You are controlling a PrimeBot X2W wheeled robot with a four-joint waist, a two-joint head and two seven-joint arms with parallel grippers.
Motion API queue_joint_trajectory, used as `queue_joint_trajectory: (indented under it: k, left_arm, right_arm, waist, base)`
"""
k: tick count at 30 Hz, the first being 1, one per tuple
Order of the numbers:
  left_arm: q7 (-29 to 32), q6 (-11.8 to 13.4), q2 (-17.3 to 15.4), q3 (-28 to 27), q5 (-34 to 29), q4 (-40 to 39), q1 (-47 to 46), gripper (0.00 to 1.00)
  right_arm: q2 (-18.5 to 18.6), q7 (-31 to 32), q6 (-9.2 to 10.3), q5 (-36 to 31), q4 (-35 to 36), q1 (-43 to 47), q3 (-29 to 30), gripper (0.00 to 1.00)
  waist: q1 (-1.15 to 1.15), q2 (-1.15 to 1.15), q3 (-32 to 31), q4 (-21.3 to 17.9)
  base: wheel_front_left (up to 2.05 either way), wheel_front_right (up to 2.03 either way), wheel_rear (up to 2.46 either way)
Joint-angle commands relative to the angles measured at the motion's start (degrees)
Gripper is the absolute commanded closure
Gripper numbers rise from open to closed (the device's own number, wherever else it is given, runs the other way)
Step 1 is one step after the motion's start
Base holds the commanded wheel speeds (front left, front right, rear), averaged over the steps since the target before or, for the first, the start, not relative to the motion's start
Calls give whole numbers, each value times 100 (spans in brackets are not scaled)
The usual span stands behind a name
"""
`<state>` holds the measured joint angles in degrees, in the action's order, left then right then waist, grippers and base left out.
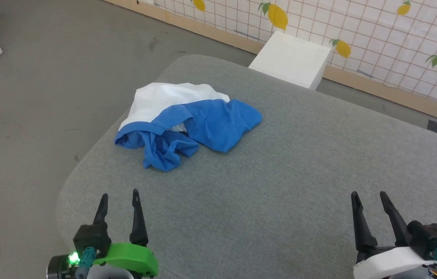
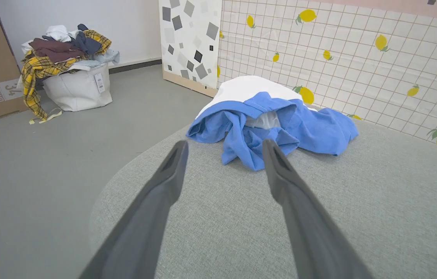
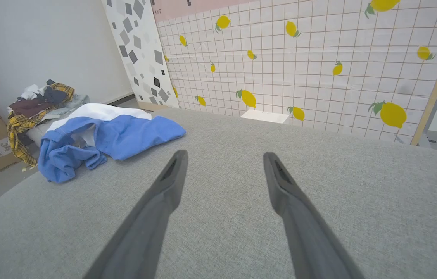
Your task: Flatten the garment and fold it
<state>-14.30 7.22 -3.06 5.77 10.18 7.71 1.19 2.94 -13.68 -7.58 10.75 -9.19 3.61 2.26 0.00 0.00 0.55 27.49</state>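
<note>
Currently your garment (image 1: pixel 187 122) lies crumpled at the far left of the grey table (image 1: pixel 280 174). Your left gripper (image 1: pixel 119 203) and right gripper (image 1: pixel 369 203) stand empty, fingers spread, well short of it.

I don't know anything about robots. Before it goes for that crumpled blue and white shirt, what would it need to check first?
1. The left pincer is open and empty: ok.
2. The right pincer is open and empty: ok.
3. The garment lies on the grey padded surface, though near its left edge: ok.
4. The way from both pincers to the garment is bare surface: ok.
5. The garment is flat enough to fold: not ok. It is a heap, with blue sleeves bunched over the white body.
6. Where the hem and collar are: cannot tell, since the folds hide them.
</note>
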Motion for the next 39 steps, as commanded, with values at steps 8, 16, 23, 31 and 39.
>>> queue_joint_trajectory:
  k: [8, 16, 23, 31, 39]
  left_arm:
    - [-70, 69, 18, -1, 80, 36, 89, 0]
    - [-70, 36, 18, -45, 74, 29, 59, 0]
    - [-58, -341, -178, -37, 141, 242, -772, 0]
    - [719, -996, -678, -252, 658, 892, -2799, 0]
    - [2490, -1111, -1166, -731, 1481, 2143, -4540, 0]
  right_arm:
    - [-6, -71, 9, 46, -47, 83, 34, 0]
    - [-6, -75, 9, 36, -37, 54, 21, 0]
    - [-6, -18, 9, -45, 48, 37, 48, 0]
    - [-6, 276, 9, -358, 502, -113, 184, 0]
    - [-6, 701, 9, -763, 1195, -286, 330, 0]
  waist:
    - [0, 0, -5, 75]
    - [0, 0, 0, 58]
    - [0, 0, 105, 60]
    - [0, 0, 687, -264]
    - [0, 0, 1645, -880]
  base:
    - [0, 0, 0]
    - [0, 0, 0]
    - [0, 0, 0]
    - [0, 0, 0]
    - [0, 0, 0]
